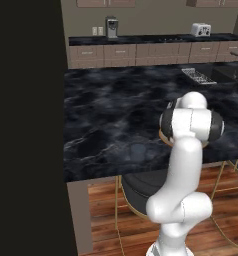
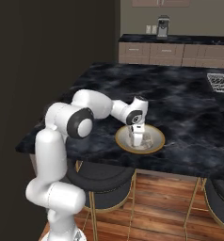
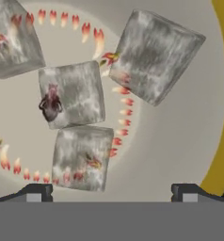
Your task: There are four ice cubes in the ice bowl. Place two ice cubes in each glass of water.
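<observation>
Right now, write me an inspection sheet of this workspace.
Surface: black marble island counter, bowl near its front edge.
Job's things: ice bowl with tan-gold rim; four ice cubes inside, clustered together. Glasses: one faintly seen on the counter, left of the bowl.
Clutter: wire rack at the island's far side.
Grippers: gripper open, low over the bowl, holding nothing.
Cables: nothing seen.
Surroundings: coffee machine and toaster on the back counter; black stools under the island; wood floor.

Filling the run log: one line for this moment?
tool: open, low over tan-rimmed cream bowl | four see-through ice cubes in bowl | none held
</observation>
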Tool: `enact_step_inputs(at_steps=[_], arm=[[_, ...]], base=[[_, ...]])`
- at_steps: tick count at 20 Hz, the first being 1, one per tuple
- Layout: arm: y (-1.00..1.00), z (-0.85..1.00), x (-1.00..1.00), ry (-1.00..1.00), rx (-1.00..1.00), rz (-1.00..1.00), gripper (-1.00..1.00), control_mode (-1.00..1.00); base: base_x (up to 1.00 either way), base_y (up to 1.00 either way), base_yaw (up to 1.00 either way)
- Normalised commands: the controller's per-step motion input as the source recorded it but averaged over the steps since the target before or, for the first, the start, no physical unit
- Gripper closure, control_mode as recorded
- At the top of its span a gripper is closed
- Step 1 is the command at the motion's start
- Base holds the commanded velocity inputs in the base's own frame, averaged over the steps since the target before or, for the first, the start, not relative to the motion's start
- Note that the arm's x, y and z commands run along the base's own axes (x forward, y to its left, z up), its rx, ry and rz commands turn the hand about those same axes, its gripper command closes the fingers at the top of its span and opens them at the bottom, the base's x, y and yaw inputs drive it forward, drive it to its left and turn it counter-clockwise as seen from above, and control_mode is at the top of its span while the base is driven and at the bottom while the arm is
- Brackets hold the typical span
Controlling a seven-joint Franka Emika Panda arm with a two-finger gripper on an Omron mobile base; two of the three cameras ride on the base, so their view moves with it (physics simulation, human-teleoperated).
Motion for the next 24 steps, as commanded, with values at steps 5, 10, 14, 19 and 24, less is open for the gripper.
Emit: enact_step_inputs(at_steps=[5,10,14,19,24], arm=[[-0.08,-0.26,0.07,0.00,0.00,0.00,-1.00,-1.00],[-0.11,-0.16,0.38,0.00,0.00,0.00,-1.00,-1.00],[-0.11,-0.19,0.27,0.01,0.01,0.00,-1.00,-1.00],[-0.06,-0.26,0.17,0.02,0.01,0.00,-1.00,-1.00],[0.00,-0.23,0.08,0.00,0.02,0.00,-1.00,-1.00]], base=[[0.00,0.00,0.00],[0.00,0.00,0.00],[0.00,0.00,0.00],[0.00,0.00,0.00],[0.00,0.00,0.00]])
